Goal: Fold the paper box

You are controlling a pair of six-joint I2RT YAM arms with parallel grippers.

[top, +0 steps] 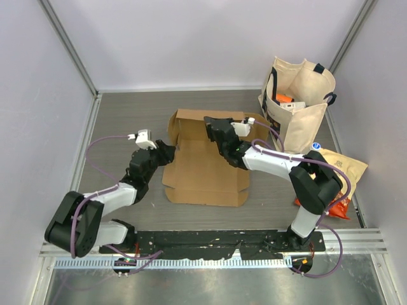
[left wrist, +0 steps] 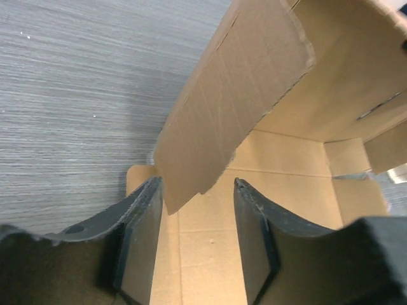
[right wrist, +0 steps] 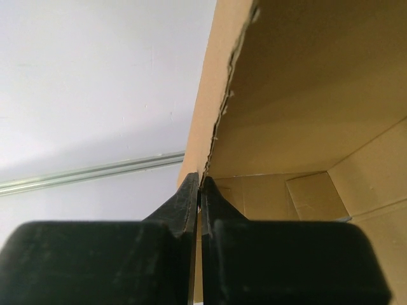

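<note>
The paper box (top: 206, 168) is a plain brown die-cut sheet lying mid-table, with its far panels raised. My right gripper (top: 216, 130) is shut on the raised far flap; in the right wrist view the flap's edge (right wrist: 219, 114) runs up from between the closed fingertips (right wrist: 201, 179). My left gripper (top: 166, 151) is at the box's left edge and is open. In the left wrist view the raised left flap (left wrist: 222, 114) hangs with its corner between my spread fingers (left wrist: 143, 216), touching neither clearly, above the flat base (left wrist: 203, 254).
A cream canvas tote bag (top: 297, 105) with an orange item inside stands at the back right. An orange snack bag (top: 340, 171) lies on the right, beside the right arm. Enclosure walls rise on the left, right and far sides.
</note>
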